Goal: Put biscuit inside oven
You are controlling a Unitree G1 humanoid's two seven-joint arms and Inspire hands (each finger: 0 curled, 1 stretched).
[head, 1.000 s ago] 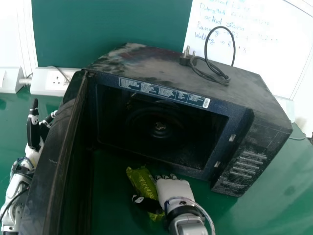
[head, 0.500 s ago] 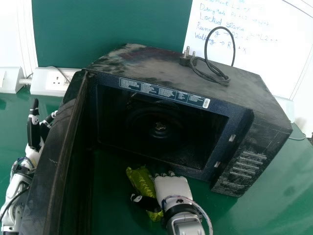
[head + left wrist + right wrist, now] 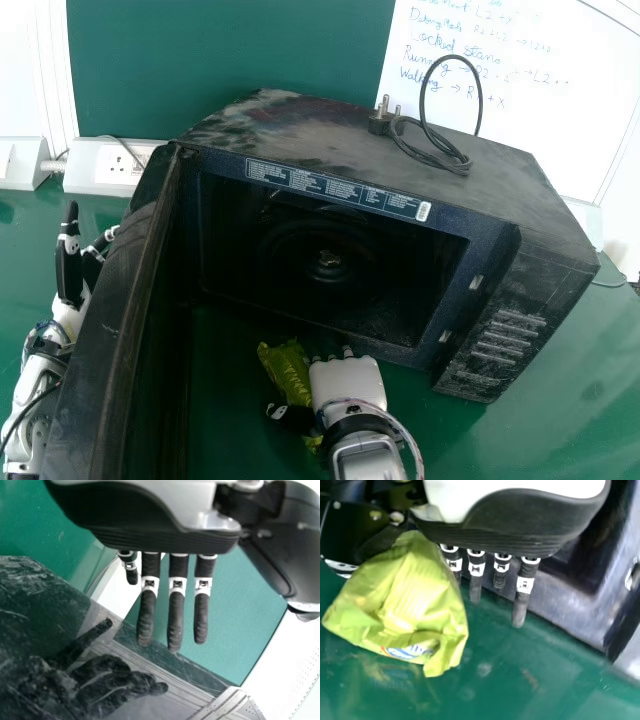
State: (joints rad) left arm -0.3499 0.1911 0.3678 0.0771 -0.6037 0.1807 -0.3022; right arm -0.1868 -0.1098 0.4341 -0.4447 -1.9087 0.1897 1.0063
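Observation:
My right hand [image 3: 345, 385] is in front of the black oven [image 3: 340, 265], palm beside the green biscuit packet [image 3: 286, 368]; its thumb crosses the packet's lower part. In the right wrist view the hand [image 3: 520, 522] has its fingers extended, with the crumpled packet [image 3: 415, 605] on the table between thumb and fingers. The oven door [image 3: 115, 310] stands open on the left, and the cavity shows a round centre piece on its floor. My left hand [image 3: 72, 265] is outside the door, and in the left wrist view this hand [image 3: 175, 600] has straight fingers.
The oven's control side [image 3: 505, 340] rises right of my right hand. A coiled cable with a plug [image 3: 380, 120] lies on the oven top. Wall sockets [image 3: 115, 165] are behind, at the left. The green table [image 3: 560, 420] extends around the oven.
My right hand has shifted slightly left and toward the robot, against the packet. The packet has barely moved, its lower end more covered by the hand. The left hand and the door have kept still.

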